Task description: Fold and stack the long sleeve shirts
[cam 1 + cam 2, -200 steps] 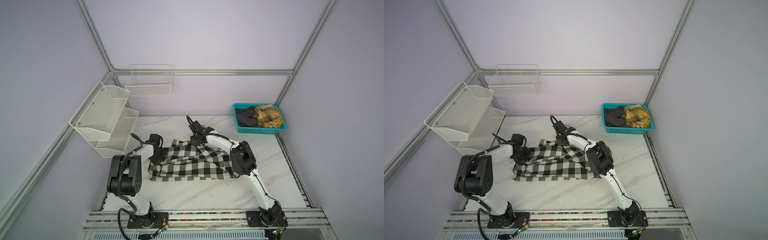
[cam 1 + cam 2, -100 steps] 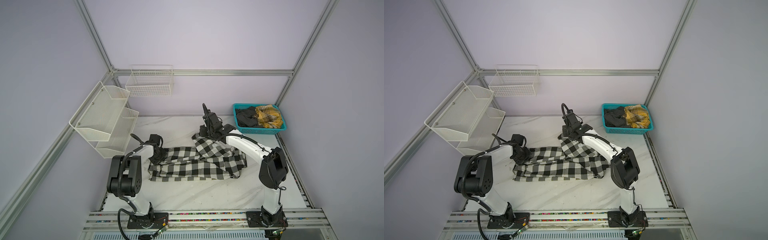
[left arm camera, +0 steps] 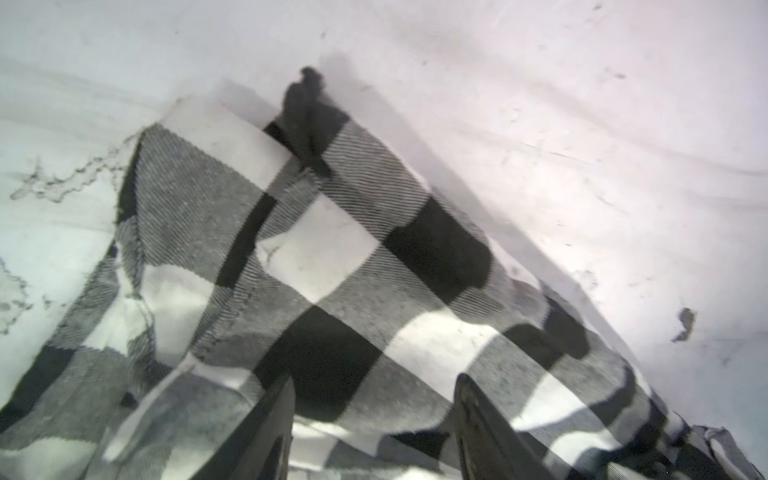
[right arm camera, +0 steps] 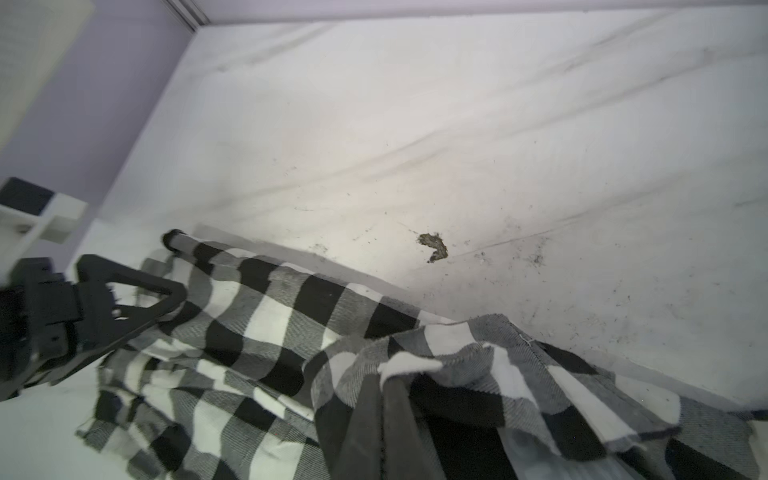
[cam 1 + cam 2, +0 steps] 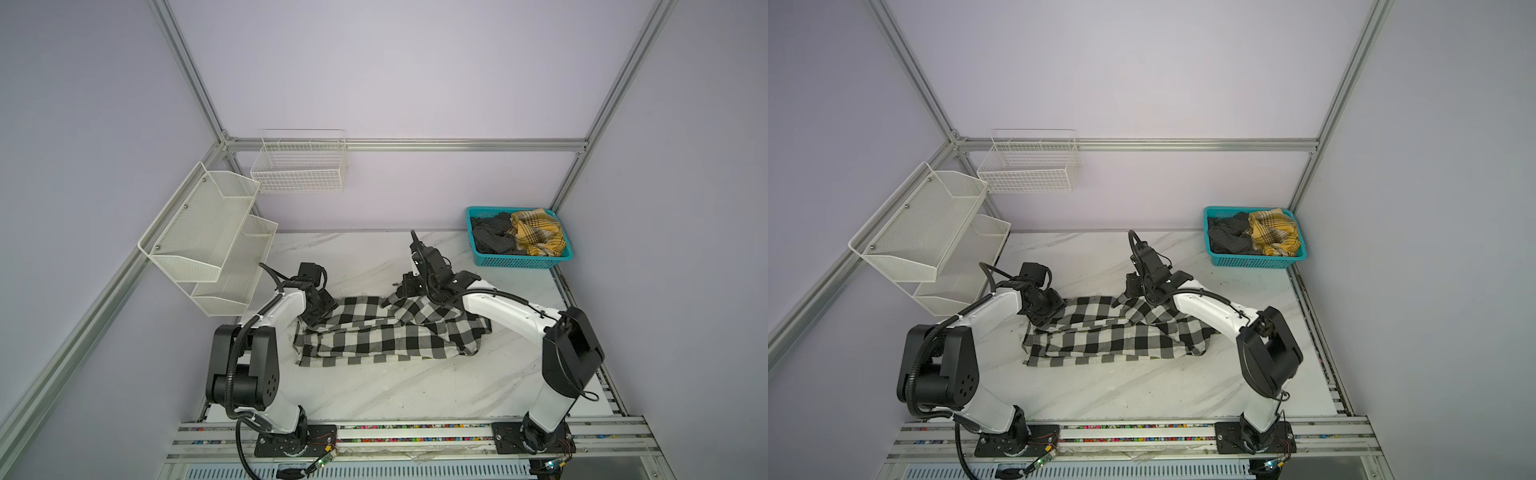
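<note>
checked shirt (image 5: 386,336) lay bunched on table (image 5: 415,386); right gripper (image 4: 384,399) pinched its far edge, left gripper (image 3: 374,415) jaws spread over cloth. fold likely needed laying low and flat, edges aligned

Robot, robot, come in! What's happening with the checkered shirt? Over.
Left gripper open over checkered shirt. Right gripper shut on a fold of it. Teal basket sits apart, behind.

a robotics lab cell: aluminium frame (image 5: 407,144), lilac walls (image 5: 395,75), arms (image 5: 505,309) bolted to a rail (image 5: 415,434) (marble-look tabletop (image 5: 395,390)).
</note>
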You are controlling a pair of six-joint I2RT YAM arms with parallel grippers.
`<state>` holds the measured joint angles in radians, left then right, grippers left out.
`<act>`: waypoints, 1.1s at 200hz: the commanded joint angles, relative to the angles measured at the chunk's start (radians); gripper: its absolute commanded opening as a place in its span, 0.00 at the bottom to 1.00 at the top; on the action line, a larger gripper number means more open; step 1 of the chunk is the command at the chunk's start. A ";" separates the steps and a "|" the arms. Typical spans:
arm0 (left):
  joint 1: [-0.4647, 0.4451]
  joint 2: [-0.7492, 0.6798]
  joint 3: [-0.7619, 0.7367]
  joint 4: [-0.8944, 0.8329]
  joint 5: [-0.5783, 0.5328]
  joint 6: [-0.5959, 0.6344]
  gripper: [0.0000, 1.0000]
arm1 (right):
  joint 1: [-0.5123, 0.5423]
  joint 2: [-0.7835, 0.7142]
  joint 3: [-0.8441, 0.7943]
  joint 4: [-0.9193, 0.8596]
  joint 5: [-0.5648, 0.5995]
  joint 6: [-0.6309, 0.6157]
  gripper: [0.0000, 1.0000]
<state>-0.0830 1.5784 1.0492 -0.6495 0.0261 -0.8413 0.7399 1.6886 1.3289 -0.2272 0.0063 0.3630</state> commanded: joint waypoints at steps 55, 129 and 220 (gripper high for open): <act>-0.180 0.062 0.175 0.006 0.053 0.050 0.56 | 0.028 -0.243 -0.495 0.145 -0.080 0.135 0.33; -0.214 0.131 0.190 0.172 0.259 0.075 0.49 | 0.028 -0.241 -0.348 -0.061 -0.001 0.235 0.64; -0.239 0.127 0.198 0.182 0.264 0.072 0.44 | -0.042 0.031 -0.136 -0.120 -0.078 0.158 0.57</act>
<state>-0.3210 1.7306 1.1702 -0.4927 0.2707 -0.7818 0.7101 1.6619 1.1385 -0.3088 -0.0284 0.5591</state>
